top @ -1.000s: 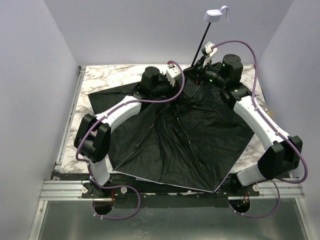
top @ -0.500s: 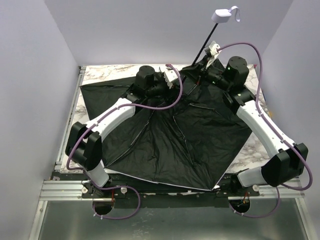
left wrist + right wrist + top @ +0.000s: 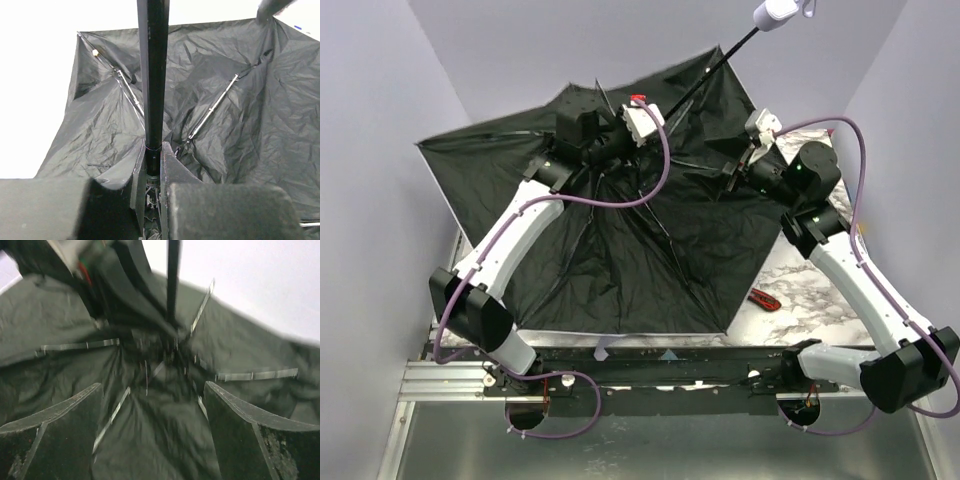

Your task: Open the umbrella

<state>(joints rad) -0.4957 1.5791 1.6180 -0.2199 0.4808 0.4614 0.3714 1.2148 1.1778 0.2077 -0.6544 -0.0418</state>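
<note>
red knife [image 3: 765, 299], perhaps, beside umbrella [image 3: 620, 250]

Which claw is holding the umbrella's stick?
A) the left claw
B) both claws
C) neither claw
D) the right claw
A: the left claw is shut around the stick, while the right claw stands open with only the black cloth behind its gap.
</note>
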